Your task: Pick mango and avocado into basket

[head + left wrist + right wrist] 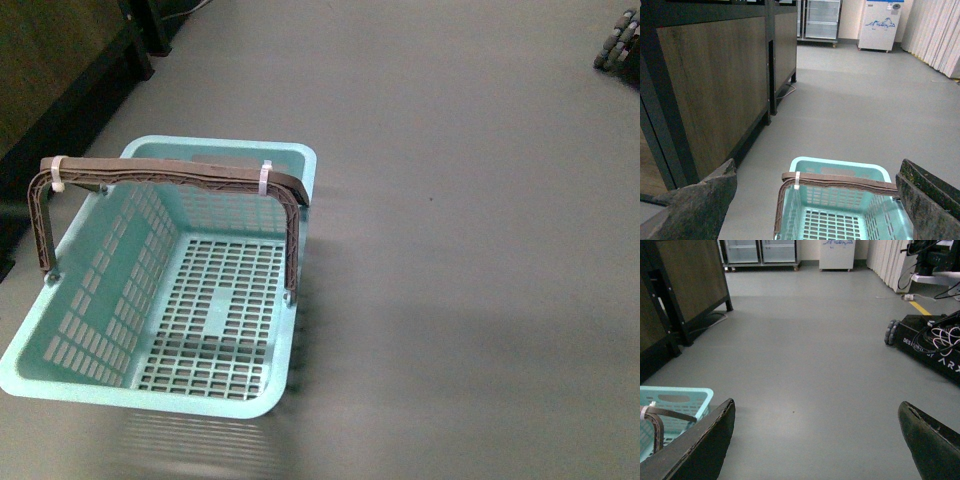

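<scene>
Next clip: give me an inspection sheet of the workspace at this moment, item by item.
Surface: grey floor, bare around the basket.
Job's things: basket upright on the floor, empty, handle raised; mango and avocado, nothing seen.
Clutter: nothing seen.
End effectors: left end effector open, looking toward the basket; right end effector open over bare floor; both hold nothing.
Cables: bundle of cables on a black wheeled base to the right.
Surroundings: wood-panel cabinet on the left, glass-door fridges and curtains at the back.
</scene>
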